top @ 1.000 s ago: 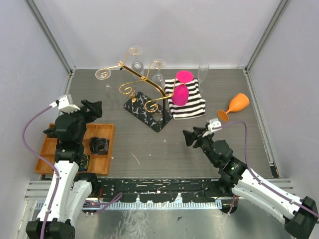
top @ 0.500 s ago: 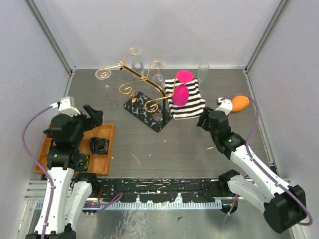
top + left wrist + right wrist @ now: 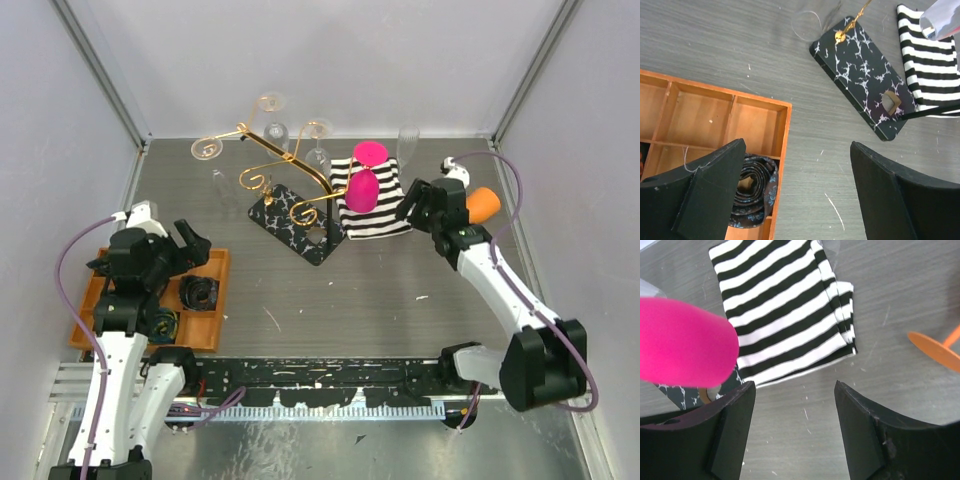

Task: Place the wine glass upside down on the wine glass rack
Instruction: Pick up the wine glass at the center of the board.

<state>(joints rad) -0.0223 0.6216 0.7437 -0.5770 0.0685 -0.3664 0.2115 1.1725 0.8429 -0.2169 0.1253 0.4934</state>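
**1. Wine glass rack** [image 3: 283, 165]: gold wire on a black marbled base [image 3: 862, 95], far centre of the counter [image 3: 330, 300]. At least 2 clear glasses [image 3: 277, 131] hang from it.

**2. Pink wine glass** [image 3: 363, 188]: hanging upside down from the rack, above the striped cloth [image 3: 385, 215]. Its foot points up and its bowl hangs below.

**3. Orange wine glass** [image 3: 483, 205]: on its side on the counter, right of the cloth. From above you see only the bowl, because the arm covers the rest. Your right wrist view catches its foot [image 3: 935, 351] at the frame's edge.

**4. Right claw** [image 3: 792, 387]: open and empty, between items 2 and 3, with pink to its left and orange to its right. It is by far the nearer arm to both glasses. Which glass it is meant for is not settled.

**5. Left claw** [image 3: 797, 150]: open and empty, over the wooden tray [image 3: 100, 300], well apart from every glass.
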